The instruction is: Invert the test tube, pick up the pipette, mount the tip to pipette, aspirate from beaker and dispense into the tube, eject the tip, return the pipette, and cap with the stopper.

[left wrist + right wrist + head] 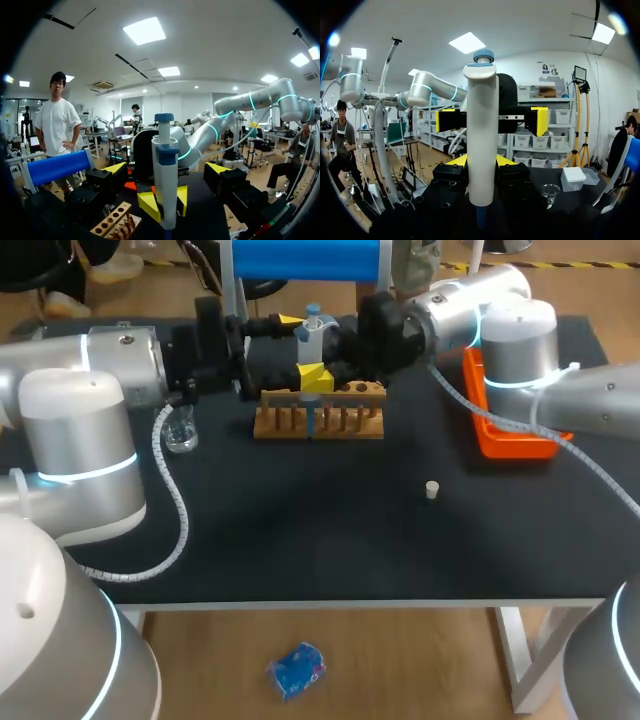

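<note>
1. The white pipette with a blue cap is standing upright over the brown wooden test tube rack, with its blue tip pointing down (where the tip ends, I cannot tell).
2. The right pincer is clamping the pipette's barrel from both sides.
3. The left pincer is hanging wide open just beside it, gripping nothing.
4. The clear glass beaker is sitting left of the rack on the black counter. The small pale stopper is lying well apart, nearer the orange plastic tray.
</note>
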### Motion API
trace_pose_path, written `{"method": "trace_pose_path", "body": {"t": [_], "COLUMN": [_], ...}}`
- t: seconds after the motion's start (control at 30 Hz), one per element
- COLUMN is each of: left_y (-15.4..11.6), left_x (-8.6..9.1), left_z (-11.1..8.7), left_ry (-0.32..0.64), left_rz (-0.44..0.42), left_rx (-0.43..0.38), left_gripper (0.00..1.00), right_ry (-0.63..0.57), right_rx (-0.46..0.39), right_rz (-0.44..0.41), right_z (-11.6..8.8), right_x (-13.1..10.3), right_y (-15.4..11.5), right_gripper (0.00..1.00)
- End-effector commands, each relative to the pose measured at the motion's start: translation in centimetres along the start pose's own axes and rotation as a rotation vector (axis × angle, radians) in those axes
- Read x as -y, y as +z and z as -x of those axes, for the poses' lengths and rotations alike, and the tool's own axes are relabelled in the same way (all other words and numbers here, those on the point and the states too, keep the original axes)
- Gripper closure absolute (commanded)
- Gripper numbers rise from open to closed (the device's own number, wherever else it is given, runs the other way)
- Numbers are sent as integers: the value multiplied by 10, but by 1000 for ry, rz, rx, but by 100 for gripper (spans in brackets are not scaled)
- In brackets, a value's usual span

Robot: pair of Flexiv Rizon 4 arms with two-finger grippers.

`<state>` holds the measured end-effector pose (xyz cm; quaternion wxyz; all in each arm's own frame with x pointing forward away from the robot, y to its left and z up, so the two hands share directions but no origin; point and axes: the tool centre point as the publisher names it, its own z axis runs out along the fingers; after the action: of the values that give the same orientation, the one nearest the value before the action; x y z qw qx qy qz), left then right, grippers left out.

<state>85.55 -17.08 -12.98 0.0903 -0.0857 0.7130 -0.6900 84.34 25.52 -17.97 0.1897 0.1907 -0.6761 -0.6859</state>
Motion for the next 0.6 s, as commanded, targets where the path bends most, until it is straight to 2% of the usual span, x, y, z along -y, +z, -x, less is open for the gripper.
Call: {"method": "trace_pose_path", "body": {"t": [0.03,0.2,0.37,0.43,0.5,0.53,0.6], "left_y": [2,2,2,2,2,2,2], "left_x": [-2,-3,-4,-4,-5,-5,-5], "left_z": [0,1,1,2,2,2,2], "left_ry": [-2,-8,-10,-11,-11,-11,-12], "left_rz": [0,4,7,7,8,8,8], "left_rx": [4,5,3,3,2,2,1], "left_gripper": [0,0,18,28,48,52,53], "right_ry": [1,1,7,9,10,11,11], "right_rx": [-12,-12,-14,-15,-15,-15,-15], "right_rz": [2,3,3,2,3,3,3], "right_z": [5,5,6,6,6,6,6], "right_x": [2,2,3,3,3,4,4], "right_y": [0,0,-1,-1,-1,-2,-2], "right_gripper": [100,100,100,100,100,100,100]}}
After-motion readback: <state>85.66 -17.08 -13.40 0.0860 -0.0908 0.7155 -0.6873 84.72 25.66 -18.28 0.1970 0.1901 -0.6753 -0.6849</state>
